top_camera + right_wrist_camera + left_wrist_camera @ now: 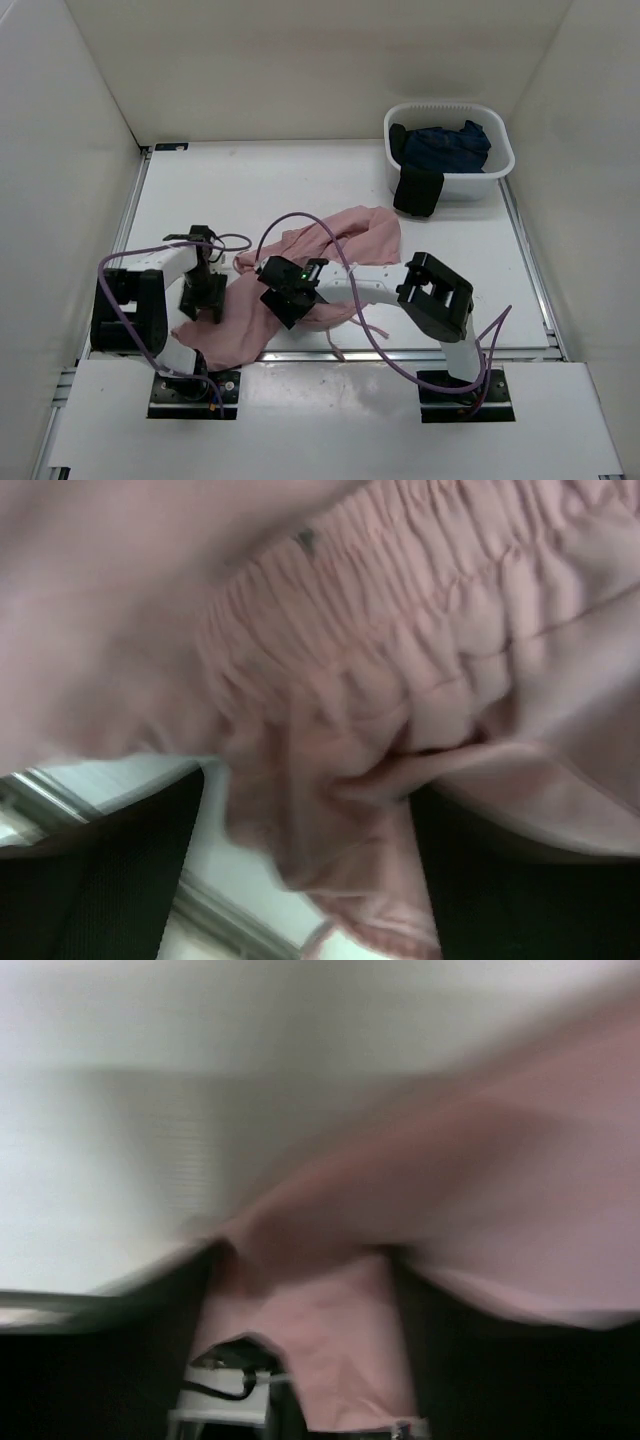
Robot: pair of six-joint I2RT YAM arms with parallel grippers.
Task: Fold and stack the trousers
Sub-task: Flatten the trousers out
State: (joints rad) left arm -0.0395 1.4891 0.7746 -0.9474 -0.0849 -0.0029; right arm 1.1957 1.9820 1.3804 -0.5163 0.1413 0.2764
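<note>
Both pincers are closing on the dusty-pink trousers [365, 235], which lie crumpled on the white table [250, 180].

The left pincer [205, 303] is still more than half open, with a fold of thin pink cloth between its dark fingers [150, 1360]. That view is blurred, and the cloth spreads up and away ahead of it. The right pincer [285, 300] is closing on the gathered elastic waistband [420, 610], which bunches between its fingers [100, 880] and bulges above them. The trousers span the gap between the two pincers and trail past the right one. Well beyond the right pincer stands a white basket [500, 165] holding a dark navy garment [450, 145]. A black garment [417, 190] hangs over the basket's near rim.
</note>
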